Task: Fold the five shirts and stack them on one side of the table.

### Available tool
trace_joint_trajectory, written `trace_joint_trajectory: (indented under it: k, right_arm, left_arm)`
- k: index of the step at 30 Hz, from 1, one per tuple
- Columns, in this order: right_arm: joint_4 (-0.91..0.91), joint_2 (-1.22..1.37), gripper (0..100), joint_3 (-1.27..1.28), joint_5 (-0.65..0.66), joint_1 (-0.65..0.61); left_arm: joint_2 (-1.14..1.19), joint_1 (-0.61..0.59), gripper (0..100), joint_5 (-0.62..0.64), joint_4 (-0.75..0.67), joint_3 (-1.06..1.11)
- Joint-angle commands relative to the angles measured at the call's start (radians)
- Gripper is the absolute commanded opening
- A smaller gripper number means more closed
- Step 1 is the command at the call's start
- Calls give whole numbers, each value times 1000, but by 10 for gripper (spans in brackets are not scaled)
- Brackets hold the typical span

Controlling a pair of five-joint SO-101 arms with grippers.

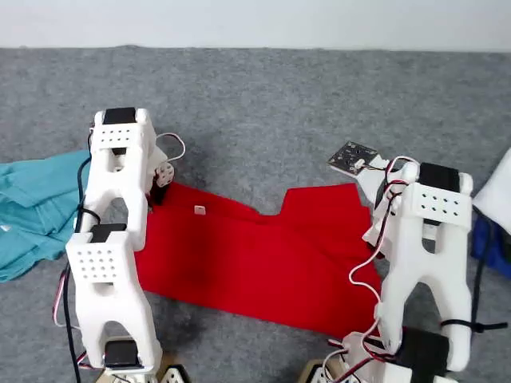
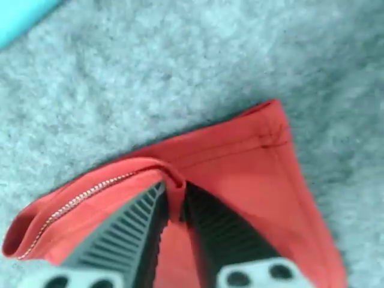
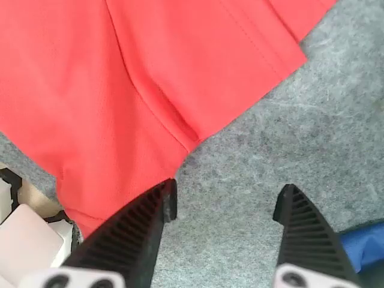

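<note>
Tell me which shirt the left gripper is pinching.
The red shirt, spread out mid-table: the left gripper is shut on a fold of it. The teal shirt lies ungripped nearby.

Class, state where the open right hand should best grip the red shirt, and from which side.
Likely the red shirt edge beside the right hand, approached from the bare grey felt side: the cloth lies flat, so only its free edge can be pinched.
</note>
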Motion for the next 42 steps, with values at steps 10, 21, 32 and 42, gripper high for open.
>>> trace_joint_trajectory:
  k: [10,21,32,42]
  right_arm:
    - [-15,-33,270,-49,-8,-8]
    - [-15,-33,270,-49,-8,-8]
    - [-15,-33,273,-51,-8,-8]
    - [-111,91,274,-170,-109,-35]
  left_arm:
    - [-20,18,12,14,34,-128]
    - [-6,26,12,14,-12,-252]
    - [106,130,192,-52,12,-265]
    - [86,43,336,-46,34,-346]
